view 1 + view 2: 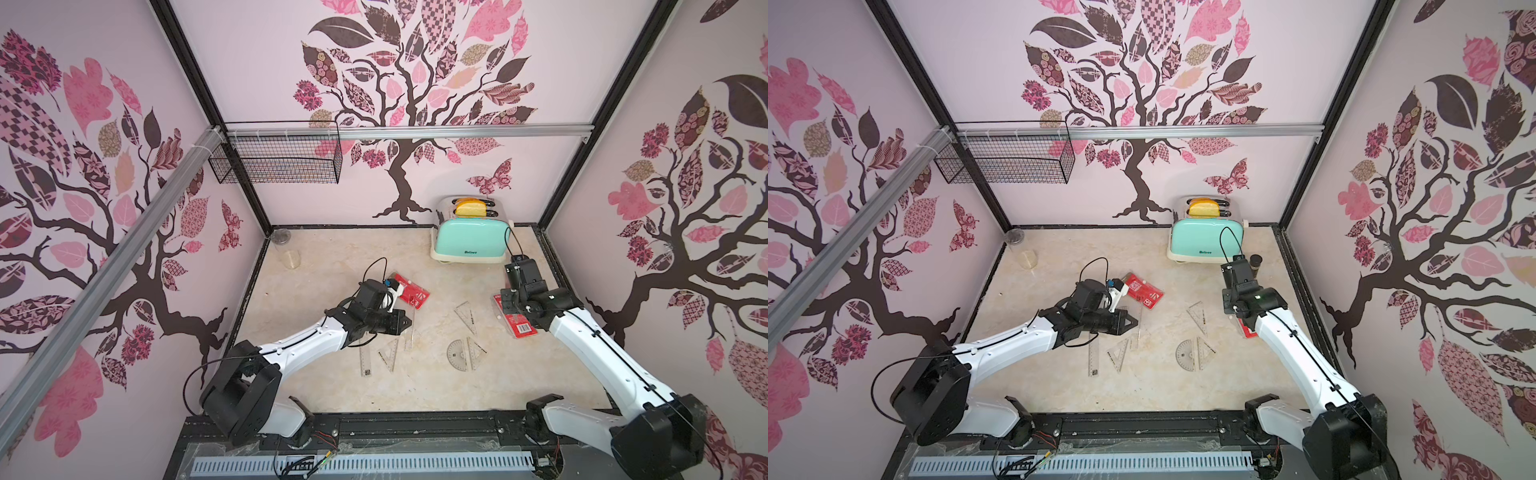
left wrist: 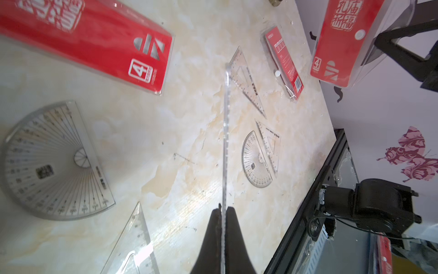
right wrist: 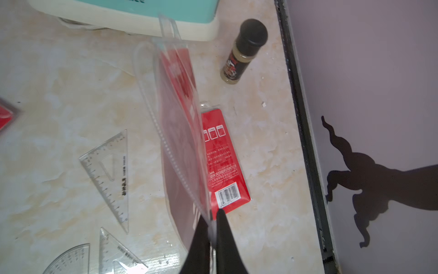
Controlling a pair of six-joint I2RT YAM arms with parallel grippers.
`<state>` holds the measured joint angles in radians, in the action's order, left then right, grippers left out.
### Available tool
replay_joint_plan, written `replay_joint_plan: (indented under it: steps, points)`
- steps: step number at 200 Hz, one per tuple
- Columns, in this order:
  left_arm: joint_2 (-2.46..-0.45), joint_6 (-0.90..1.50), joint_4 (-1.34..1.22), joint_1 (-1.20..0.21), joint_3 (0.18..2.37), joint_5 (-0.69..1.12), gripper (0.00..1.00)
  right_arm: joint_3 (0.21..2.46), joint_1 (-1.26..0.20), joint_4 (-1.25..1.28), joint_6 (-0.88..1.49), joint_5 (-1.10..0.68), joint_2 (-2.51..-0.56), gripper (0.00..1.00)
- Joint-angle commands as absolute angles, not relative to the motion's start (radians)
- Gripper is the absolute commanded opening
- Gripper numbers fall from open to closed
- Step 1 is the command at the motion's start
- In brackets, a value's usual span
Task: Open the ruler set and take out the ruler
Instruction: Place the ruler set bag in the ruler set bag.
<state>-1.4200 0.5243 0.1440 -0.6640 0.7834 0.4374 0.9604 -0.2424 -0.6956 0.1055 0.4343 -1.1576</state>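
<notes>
We read a boxed "4" on one red ruler set (image 2: 106, 40). A second ruler set (image 2: 343, 42) bears the same "4" below the seal characters 孔庙祈福. The toaster (image 1: 471, 243) carries a brand word, seemingly "Delinex".

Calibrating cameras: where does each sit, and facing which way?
Top views: high over the base, looking down on the table; left arm and right arm show.
Left wrist: on its arm, facing along the left gripper, shut on a ruler.
Right wrist: likewise, right gripper shut on a pouch.
Shared: top and right wrist views show the toaster.
</notes>
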Motion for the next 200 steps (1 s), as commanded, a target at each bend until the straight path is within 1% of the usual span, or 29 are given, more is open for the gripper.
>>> replay_joint_plan:
  steps: [1,21,36,51,73,95,107,122,150,200]
  points:
    - [-1.435,0.567,0.02,-0.663,0.765,0.536,0.0,0.958,-0.219,-0.71,0.093,0.465,-1.195,0.03]
    - [-1.483,0.609,-0.063,-0.666,0.754,0.565,0.0,0.959,-0.216,-0.685,0.099,0.465,-1.261,0.05]
    - [-1.524,0.621,-0.091,-0.667,0.777,0.562,0.0,0.947,-0.215,-0.65,0.102,0.445,-1.323,0.08]
    - [-1.568,0.628,-0.104,-0.667,0.823,0.552,0.0,0.934,-0.215,-0.614,0.104,0.429,-1.386,0.09]
    - [-1.661,0.631,-0.106,-0.667,0.922,0.546,0.0,0.935,-0.213,-0.6,0.113,0.414,-1.481,0.19]
    - [-1.777,0.641,-0.112,-0.668,1.019,0.56,0.0,0.939,-0.209,-0.597,0.117,0.398,-1.535,0.26]
    - [-1.837,0.653,-0.123,-0.67,1.062,0.568,0.0,0.934,-0.206,-0.585,0.115,0.39,-1.538,0.28]
    - [-1.901,0.666,-0.129,-0.677,1.102,0.578,0.0,0.926,-0.203,-0.568,0.112,0.379,-1.523,0.34]
    - [-1.996,0.685,-0.14,-0.691,1.159,0.583,0.0,0.921,-0.202,-0.554,0.114,0.349,-1.474,0.42]
    - [-2.095,0.713,-0.153,-0.701,1.234,0.592,0.0,0.907,-0.201,-0.541,0.117,0.295,-1.382,0.48]
